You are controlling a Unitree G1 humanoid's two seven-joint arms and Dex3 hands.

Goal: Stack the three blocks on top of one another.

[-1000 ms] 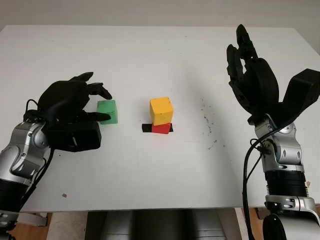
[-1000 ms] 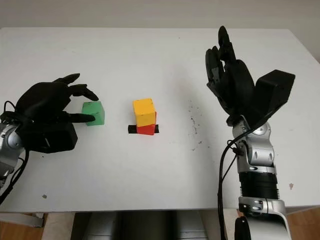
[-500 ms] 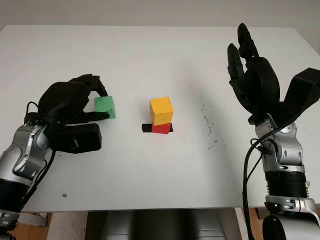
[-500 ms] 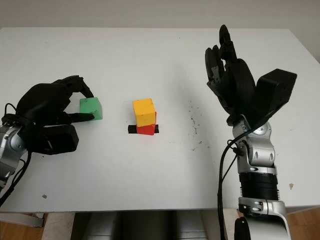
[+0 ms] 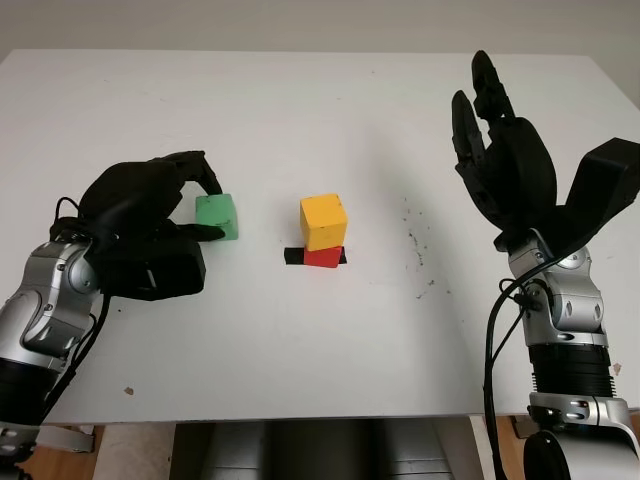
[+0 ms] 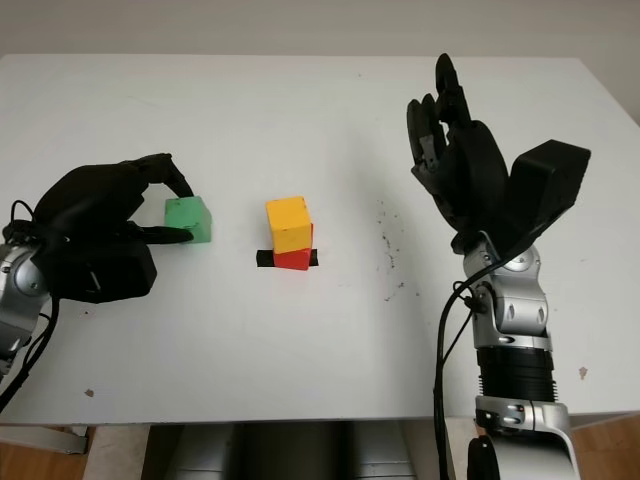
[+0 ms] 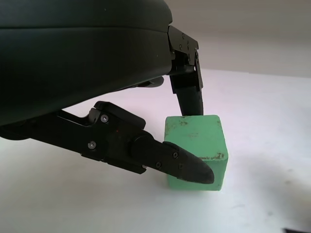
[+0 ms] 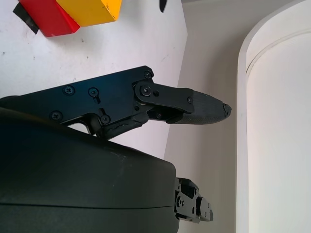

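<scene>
The left hand (image 5: 150, 225) pinches the green block (image 5: 217, 216) by opposite side faces at the tabletop's (image 5: 320, 320) left, left of the yellow block (image 5: 323, 221) atop the red block (image 5: 322, 257); probably light, rigid, smooth-sided; the right hand (image 5: 505, 165) hangs open, far right.

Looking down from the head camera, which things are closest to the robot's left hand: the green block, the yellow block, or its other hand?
1. green block, pinched in the left hand
2. yellow block, mid-table atop the red block
3. right hand, raised at the far right
</scene>
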